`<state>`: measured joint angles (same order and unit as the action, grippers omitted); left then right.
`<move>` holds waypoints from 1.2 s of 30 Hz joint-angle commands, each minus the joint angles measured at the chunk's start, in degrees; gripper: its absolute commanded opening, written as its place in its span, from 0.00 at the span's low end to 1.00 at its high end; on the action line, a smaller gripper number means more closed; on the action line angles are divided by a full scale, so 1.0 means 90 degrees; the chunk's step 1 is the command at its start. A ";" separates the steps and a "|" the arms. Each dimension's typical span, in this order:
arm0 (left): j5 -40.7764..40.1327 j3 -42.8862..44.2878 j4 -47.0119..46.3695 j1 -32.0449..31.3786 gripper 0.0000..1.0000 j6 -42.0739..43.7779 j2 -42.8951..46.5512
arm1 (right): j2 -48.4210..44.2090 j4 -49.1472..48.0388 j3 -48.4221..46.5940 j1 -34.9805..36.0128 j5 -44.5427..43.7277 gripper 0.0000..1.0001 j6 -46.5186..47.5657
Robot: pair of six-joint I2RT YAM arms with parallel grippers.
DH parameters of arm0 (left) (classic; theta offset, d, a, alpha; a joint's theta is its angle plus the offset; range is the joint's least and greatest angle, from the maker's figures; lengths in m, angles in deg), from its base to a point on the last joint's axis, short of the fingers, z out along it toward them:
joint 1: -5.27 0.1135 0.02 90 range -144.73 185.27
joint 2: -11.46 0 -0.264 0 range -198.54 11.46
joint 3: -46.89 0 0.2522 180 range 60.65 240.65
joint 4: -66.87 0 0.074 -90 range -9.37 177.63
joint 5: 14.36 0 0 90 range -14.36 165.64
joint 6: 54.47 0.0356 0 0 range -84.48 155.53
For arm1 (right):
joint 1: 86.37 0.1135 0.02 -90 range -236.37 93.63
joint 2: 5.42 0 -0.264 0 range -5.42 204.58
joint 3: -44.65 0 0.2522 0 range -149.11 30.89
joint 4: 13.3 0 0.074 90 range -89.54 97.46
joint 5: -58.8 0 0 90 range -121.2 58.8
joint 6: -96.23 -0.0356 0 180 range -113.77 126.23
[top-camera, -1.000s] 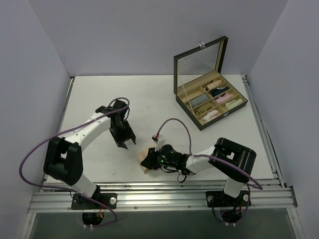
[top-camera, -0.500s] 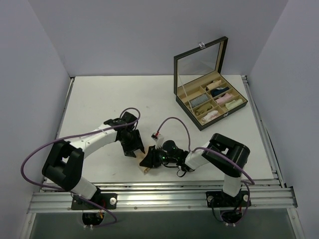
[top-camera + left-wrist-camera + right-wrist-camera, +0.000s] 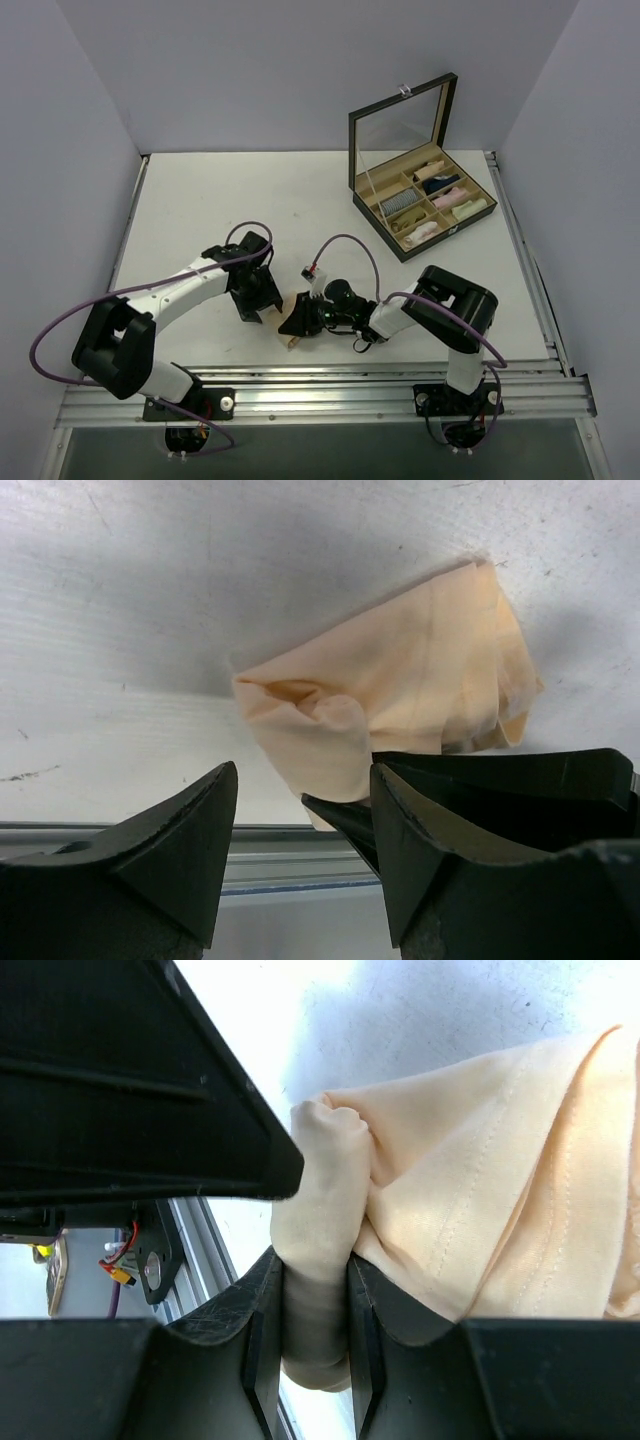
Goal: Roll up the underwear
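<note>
**A:** Where is the underwear (image 3: 291,337) sitting?

**B:** At the near edge of the bench (image 3: 200,200), about midway between the two arm bases. It is a crumpled peach-beige bundle lying on the white surface, just short of the metal rail (image 3: 330,385).

**A:** What are the right fingers (image 3: 297,322) doing?

**B:** They are closed on it. The right wrist view shows a bunched fold of the cloth (image 3: 480,1190) pinched between the two fingers (image 3: 262,1360), and the rest of the cloth spreads out beyond them. The arm reaches in low from the right, so the fingers cover the right side of the bundle.

**A:** And the left fingers (image 3: 252,303)?

**B:** They are spread wide and gripping nothing. They sit just left of the bundle, angled down toward the bench. In the left wrist view, the two dark tips (image 3: 170,850) frame the near edge of the cloth (image 3: 400,705), and the right arm's black finger lies across the lower right of the picture.

**A:** Is the left pair touching the cloth?

**B:** I can't tell; they are very close.

**A:** Anything else on the bench?

**B:** An open box (image 3: 440,237) at the far right, with its glass lid standing up. Its compartments hold small cloth rolls (image 3: 440,185).
</note>
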<state>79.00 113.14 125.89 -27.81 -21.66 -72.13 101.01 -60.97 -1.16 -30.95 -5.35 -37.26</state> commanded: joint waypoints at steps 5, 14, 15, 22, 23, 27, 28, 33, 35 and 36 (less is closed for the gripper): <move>-0.0022 -0.0275 -0.0203 -0.0260 0.64 -0.0589 -0.0174 | 0.0479 0.1669 0.0192 -0.0005 -0.0186 0.02 0.0242; -0.0314 -0.0472 -0.0479 -0.0446 0.35 -0.0902 -0.1229 | 0.0226 0.2078 0.0075 0.0073 -0.0312 0.10 0.0320; -0.0314 -0.0210 -0.0236 -0.0445 0.23 -0.0757 -0.1336 | 0.0022 0.2456 0.0065 0.0083 -0.0458 0.13 0.0417; -0.0617 0.0652 0.0850 -0.0631 0.02 -0.0316 -0.2273 | -0.1521 0.4723 -0.0344 0.0112 -0.1766 0.41 0.1081; -0.0607 0.0710 0.0909 -0.0670 0.02 -0.0306 -0.2323 | -0.1823 0.4929 -0.0422 0.0131 -0.1952 0.42 0.1188; -0.0656 0.0945 0.1163 -0.0836 0.02 -0.0247 -0.2587 | -0.2499 0.5827 -0.0841 0.0268 -0.2733 0.50 0.1433; -0.0656 0.1003 0.1211 -0.0875 0.02 -0.0238 -0.2703 | -0.2606 0.5945 -0.0939 0.0346 -0.2851 0.51 0.1491; -0.0656 0.1442 0.1563 -0.0963 0.02 -0.0169 -0.2997 | -0.2754 0.6268 -0.1438 0.1086 -0.3867 0.54 0.1784; -0.0617 0.1540 0.1651 -0.0963 0.02 -0.0159 -0.3095 | -0.2589 0.6269 -0.1633 0.1302 -0.4023 0.54 0.1814; -0.0598 0.1570 0.1651 -0.0973 0.02 -0.0159 -0.3114 | -0.2539 0.6201 -0.1682 0.1410 -0.4159 0.55 0.1814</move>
<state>78.89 130.08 137.84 -35.09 -23.96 -94.97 77.67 -8.71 -13.64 -20.81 -35.62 -23.29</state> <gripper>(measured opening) 0.237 0.545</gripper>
